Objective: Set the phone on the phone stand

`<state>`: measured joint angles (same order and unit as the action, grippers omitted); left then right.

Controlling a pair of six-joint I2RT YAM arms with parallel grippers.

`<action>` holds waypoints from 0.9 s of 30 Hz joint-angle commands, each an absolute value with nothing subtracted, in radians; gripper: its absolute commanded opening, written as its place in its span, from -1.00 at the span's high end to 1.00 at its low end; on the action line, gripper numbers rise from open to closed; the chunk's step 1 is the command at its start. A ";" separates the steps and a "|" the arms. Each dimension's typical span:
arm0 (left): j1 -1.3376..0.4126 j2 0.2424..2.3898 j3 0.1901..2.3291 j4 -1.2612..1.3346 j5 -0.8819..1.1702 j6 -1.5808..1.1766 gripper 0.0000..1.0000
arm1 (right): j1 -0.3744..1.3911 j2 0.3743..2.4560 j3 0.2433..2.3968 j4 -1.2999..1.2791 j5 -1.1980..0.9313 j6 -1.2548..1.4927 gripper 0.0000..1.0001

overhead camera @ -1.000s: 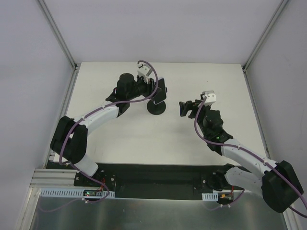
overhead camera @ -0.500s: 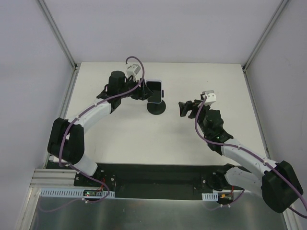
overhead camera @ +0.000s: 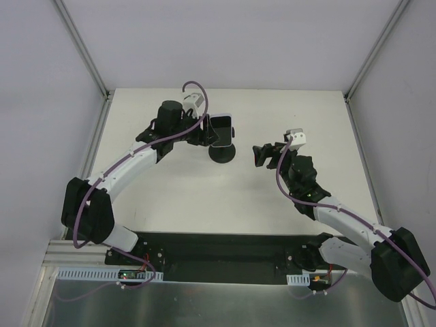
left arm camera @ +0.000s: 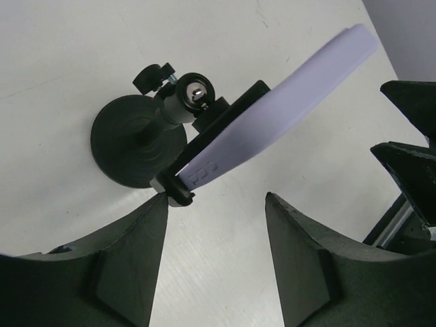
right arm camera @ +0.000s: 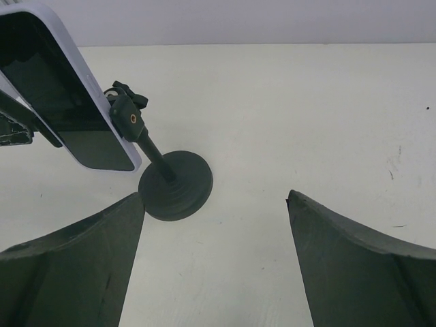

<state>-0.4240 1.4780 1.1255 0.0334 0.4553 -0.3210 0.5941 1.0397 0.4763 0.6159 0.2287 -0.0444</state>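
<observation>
The phone [overhead camera: 221, 129] sits on the phone stand [overhead camera: 223, 154], in the far middle part of the white tabletop [overhead camera: 306, 116]. The clamp head at the top of the stand carries it, so the phone is above the tabletop and tilted, not flat. In the right wrist view its glossy black screen with the light edge faces toward the right arm, and the thin rod goes down at a slant from behind the phone to the round black base. In the left wrist view only the pale edge of the phone shows, lying across the black clamp, with a small shiny ball joint just beside it. The left gripper [left arm camera: 216, 197] is just at the left of the phone, and its two fingers [left arm camera: 129, 266] are apart with nothing between them. The tip of one finger is very near the lower end of the phone, but it cannot be told if it touches. The right gripper [right arm camera: 215, 196] is at the right of the stand, apart from it, pointing toward it; its fingers are also spread wide and hold nothing, with only bare tabletop between them
</observation>
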 commanded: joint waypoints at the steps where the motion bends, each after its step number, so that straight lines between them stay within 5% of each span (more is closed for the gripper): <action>1: -0.518 1.423 1.267 -0.197 0.060 -0.348 -0.11 | 0.589 1.045 0.482 0.650 0.222 -0.032 -0.76; 4: -0.551 1.476 1.370 -0.338 -0.063 -0.408 -0.43 | 0.589 1.046 0.483 0.650 0.222 -0.032 -0.75; 15: -0.641 1.469 1.465 -0.389 -0.211 -0.512 -0.70 | 0.589 1.046 0.480 0.652 0.224 -0.035 -0.75; 18: -0.676 1.499 1.537 -0.445 -0.251 -0.541 -0.98 | 0.588 1.046 0.480 0.653 0.225 -0.034 -0.75; 27: -0.785 1.678 1.836 -0.716 -0.563 -0.665 -0.98 | 0.588 1.039 0.472 0.658 0.230 -0.034 -0.75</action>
